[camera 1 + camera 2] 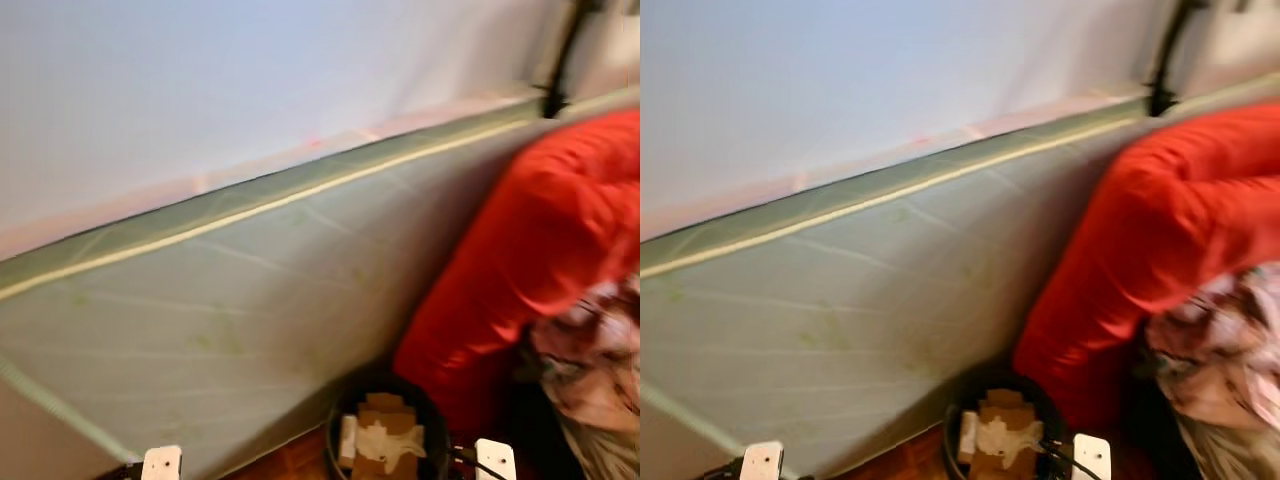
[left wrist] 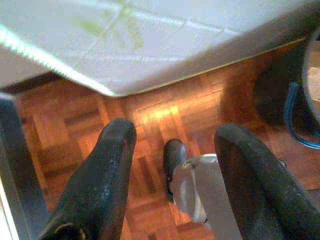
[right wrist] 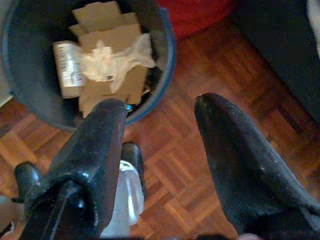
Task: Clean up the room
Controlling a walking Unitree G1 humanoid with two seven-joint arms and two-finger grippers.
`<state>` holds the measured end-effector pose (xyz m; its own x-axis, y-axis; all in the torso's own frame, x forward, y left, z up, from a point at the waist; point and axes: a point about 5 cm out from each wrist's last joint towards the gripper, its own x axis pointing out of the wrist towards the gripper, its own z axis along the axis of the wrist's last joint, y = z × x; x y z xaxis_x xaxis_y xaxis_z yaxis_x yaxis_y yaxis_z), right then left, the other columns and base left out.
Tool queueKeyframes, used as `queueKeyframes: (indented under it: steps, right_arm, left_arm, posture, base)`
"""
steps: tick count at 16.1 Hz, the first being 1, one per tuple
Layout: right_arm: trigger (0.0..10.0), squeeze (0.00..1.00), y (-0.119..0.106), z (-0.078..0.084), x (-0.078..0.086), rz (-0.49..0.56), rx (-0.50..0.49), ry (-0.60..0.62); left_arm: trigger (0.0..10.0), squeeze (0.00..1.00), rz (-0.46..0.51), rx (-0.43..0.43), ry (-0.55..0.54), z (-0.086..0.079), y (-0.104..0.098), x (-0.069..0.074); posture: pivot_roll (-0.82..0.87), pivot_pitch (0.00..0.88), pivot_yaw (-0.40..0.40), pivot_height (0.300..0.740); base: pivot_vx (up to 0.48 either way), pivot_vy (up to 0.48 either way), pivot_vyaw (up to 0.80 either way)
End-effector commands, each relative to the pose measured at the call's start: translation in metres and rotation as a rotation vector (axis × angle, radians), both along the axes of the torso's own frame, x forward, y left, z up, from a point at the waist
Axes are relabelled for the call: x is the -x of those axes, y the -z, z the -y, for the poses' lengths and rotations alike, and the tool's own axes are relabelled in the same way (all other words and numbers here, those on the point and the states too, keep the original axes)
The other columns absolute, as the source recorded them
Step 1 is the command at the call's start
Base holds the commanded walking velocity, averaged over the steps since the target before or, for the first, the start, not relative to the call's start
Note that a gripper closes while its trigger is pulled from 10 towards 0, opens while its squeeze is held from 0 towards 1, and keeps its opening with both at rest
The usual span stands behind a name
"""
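Round dark waste bin holding cardboard and crumpled paper, beside red quilted bedding; left gripper and right gripper released, empty; approach next litter squarely.

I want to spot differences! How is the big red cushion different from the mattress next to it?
The red cushion is bright, puffy and rounded; the mattress is pale grey-green, flat and quilted. The cushion slumps in folds, while the mattress stands straight on its edge against the wall. Both stand beside the bin of cardboard.
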<state>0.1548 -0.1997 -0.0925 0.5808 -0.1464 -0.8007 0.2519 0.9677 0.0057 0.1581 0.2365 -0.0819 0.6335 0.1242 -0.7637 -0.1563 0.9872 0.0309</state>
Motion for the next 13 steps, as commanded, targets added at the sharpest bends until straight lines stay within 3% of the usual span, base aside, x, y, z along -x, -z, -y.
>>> queueKeyframes:
  steps: [1, 3, 6, 13]
  right_arm:
    - [10.0, 0.00, 0.0058, -0.0279, 0.0032, -0.064, -0.145, -0.156]
    - [10.0, 0.00, 0.0058, -0.0278, 0.0033, -0.066, -0.146, -0.158]
    - [10.0, 0.00, 0.0058, -0.0277, 0.0030, -0.069, -0.145, -0.161]
    - [10.0, 0.00, 0.0054, -0.0269, 0.0023, -0.067, -0.143, -0.161]
  left_arm:
    - [10.0, 0.00, 0.019, 0.024, 0.121, 0.0350, -0.0057, -0.0312]
    - [10.0, 0.00, 0.016, 0.015, 0.132, 0.0352, -0.0050, -0.0299]
    - [10.0, 0.00, 0.014, 0.010, 0.132, 0.0349, -0.0048, -0.0292]
    - [10.0, 0.00, 0.025, 0.023, 0.127, 0.0358, -0.0057, -0.0309]
  posture:
    - [-0.02, 0.025, 0.015, 0.740]
    - [-0.02, 0.029, 0.015, 0.740]
    - [-0.02, 0.033, 0.014, 0.740]
    - [-0.03, 0.039, 0.012, 0.740]
  base:
    - [0.000, 0.000, -0.78]
    - [0.000, 0.000, -0.78]
    - [0.000, -0.316, -0.78]
    - [0.000, 0.000, -0.78]
